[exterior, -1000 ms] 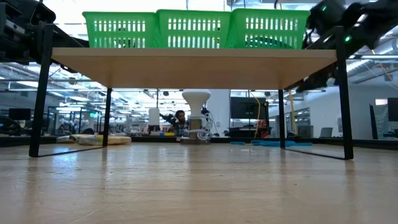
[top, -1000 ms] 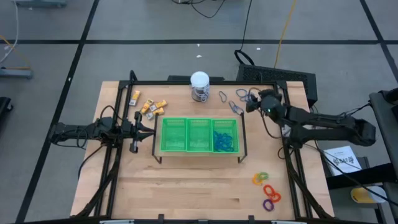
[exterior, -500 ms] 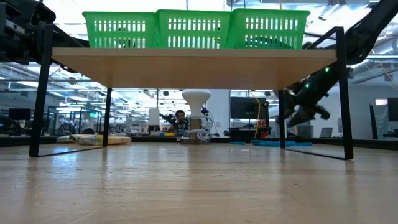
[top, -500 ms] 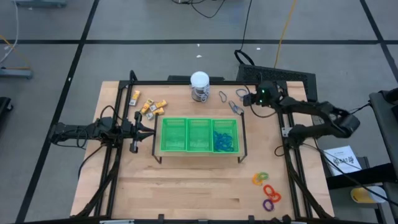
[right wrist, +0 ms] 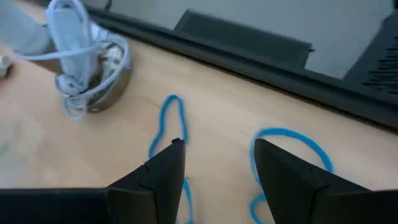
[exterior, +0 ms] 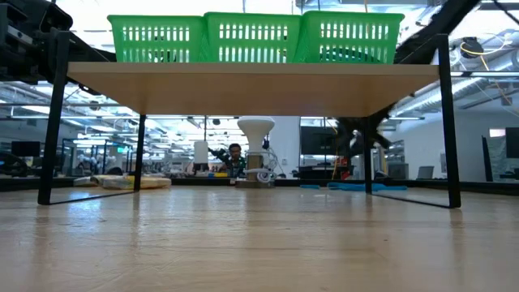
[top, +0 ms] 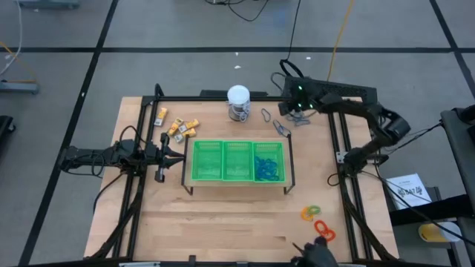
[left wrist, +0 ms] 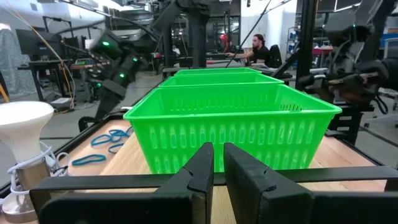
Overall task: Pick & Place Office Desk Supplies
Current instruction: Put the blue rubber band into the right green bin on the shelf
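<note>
- We see our right gripper point(top: 291, 113) at the far right part of the light wooden table point(top: 223, 222), low over the loose thin blue rubber-band loops point(top: 282, 126) lying there; its two dark fingers point(right wrist: 161, 171) stand apart with nothing between them, and through the gap the wrist view shows bare wood with one loop point(right wrist: 166, 127) to one side and another point(right wrist: 289, 149) to the other.
- Our left gripper point(top: 178, 156) waits at the left end of the green three-compartment plastic tray point(top: 237, 144), its fingers point(left wrist: 202, 171) slightly apart and holding nothing.
- The tray sits on a raised wooden shelf with thin black legs point(exterior: 243, 85); its right compartment holds a heap of blue loops point(top: 269, 167), while the other two look bare from above.
- Several loops lie just right of the round jar with a white top point(top: 238, 102), which stands at the far edge, wrapped in a white cord.
- Small yellow-and-white blocky pieces point(top: 177, 126) lie scattered at the far left, beyond the tray.
- Orange, green and purple rings point(top: 318, 222) lie clustered near the front right corner; a dark object at the picture's edge partly covers the nearest of them.
- In the room behind, a person point(left wrist: 258, 48) sits at a desk.
</note>
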